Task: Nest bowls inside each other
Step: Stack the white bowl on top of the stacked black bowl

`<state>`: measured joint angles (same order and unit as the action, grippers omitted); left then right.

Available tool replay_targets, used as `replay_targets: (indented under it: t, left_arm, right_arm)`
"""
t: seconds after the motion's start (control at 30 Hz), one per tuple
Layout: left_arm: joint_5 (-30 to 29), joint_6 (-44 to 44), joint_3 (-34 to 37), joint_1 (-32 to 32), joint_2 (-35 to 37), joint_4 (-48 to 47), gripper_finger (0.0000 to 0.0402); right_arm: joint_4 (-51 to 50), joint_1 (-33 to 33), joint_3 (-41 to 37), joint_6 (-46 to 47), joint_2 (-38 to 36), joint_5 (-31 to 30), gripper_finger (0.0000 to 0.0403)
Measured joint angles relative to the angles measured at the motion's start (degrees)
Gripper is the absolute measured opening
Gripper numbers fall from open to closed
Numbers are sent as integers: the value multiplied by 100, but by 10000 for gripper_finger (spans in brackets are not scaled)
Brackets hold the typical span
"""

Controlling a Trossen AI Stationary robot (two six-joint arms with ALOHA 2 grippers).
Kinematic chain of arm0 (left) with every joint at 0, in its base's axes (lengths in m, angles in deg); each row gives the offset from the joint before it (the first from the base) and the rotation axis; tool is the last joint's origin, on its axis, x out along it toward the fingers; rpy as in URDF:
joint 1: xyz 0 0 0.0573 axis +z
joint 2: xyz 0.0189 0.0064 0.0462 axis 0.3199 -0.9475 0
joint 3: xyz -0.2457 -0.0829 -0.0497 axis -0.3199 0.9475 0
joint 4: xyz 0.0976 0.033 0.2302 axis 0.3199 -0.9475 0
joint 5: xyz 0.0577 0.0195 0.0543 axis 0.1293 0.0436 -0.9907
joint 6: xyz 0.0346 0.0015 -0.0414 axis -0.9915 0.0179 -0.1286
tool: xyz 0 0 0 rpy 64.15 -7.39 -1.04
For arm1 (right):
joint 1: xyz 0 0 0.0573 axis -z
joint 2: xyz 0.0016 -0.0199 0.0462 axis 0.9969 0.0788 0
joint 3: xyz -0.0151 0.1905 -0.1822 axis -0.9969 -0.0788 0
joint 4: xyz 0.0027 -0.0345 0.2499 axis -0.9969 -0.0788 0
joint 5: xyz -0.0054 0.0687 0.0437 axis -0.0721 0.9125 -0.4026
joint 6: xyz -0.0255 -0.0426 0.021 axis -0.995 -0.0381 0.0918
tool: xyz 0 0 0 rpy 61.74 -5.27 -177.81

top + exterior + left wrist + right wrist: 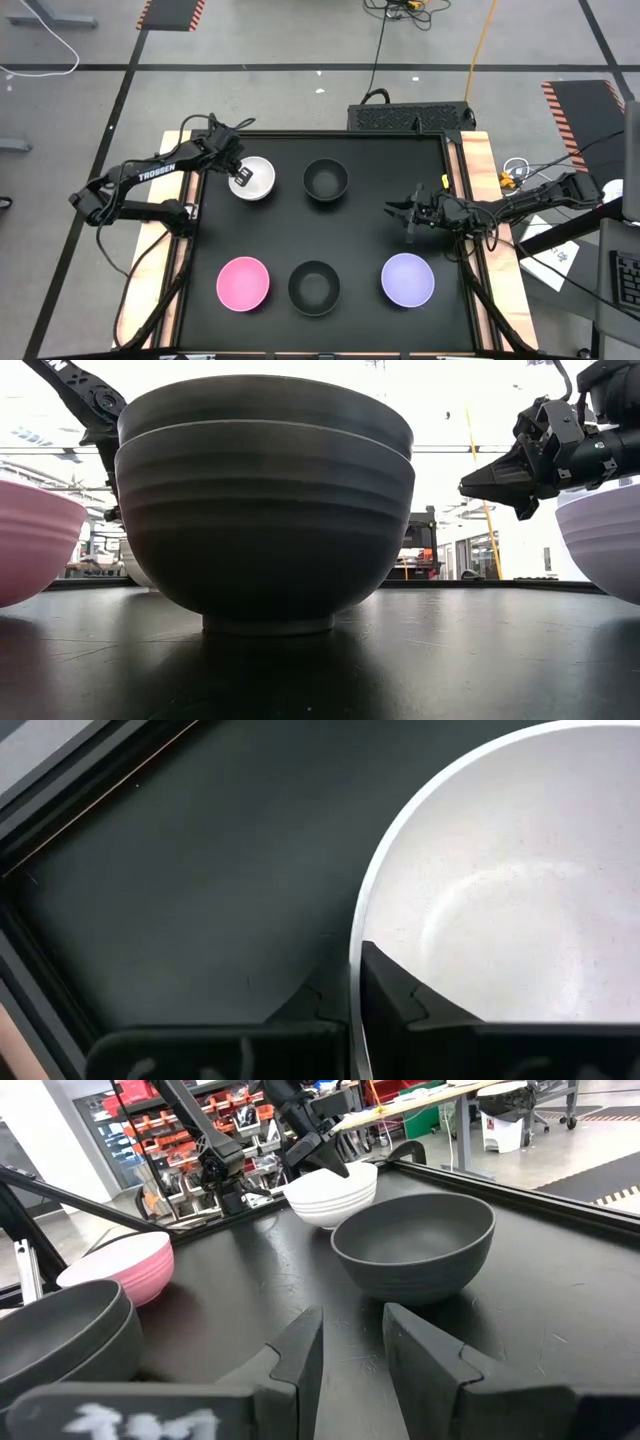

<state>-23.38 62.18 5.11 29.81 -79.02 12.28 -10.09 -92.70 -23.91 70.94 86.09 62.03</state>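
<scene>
A white bowl stands on its base at the mat's far left, and my left gripper is shut on its rim. A single black bowl sits to its right. Along the near edge stand a pink bowl, two nested black bowls and a lavender bowl. My right gripper hovers open above the mat's right side, between the far black bowl and the lavender one, touching nothing. My left gripper holds the white bowl by its rim on the side toward the table's left edge. One finger is inside the bowl and the other outside. The fingers come from above, pointing down. The bowl looks to be resting on the mat.
A raised dark frame borders the black mat, with wooden table edges outside it. Bare mat lies in the middle between the two rows of bowls. Cables and a black box sit beyond the far edge.
</scene>
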Motion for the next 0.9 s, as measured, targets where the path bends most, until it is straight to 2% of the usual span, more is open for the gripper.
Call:
replay_targets:
  t: [0.67, 0.9]
  left_arm:
    - [-49, -124, 6, -98, 5, 221, 6]
    - [-166, -286, 17, -96, 375, 278, 5]
  right_arm:
    - [0, 0, 0, 2, -1, 2, 99]
    - [0, 0, 0, 2, 0, 2, 98]
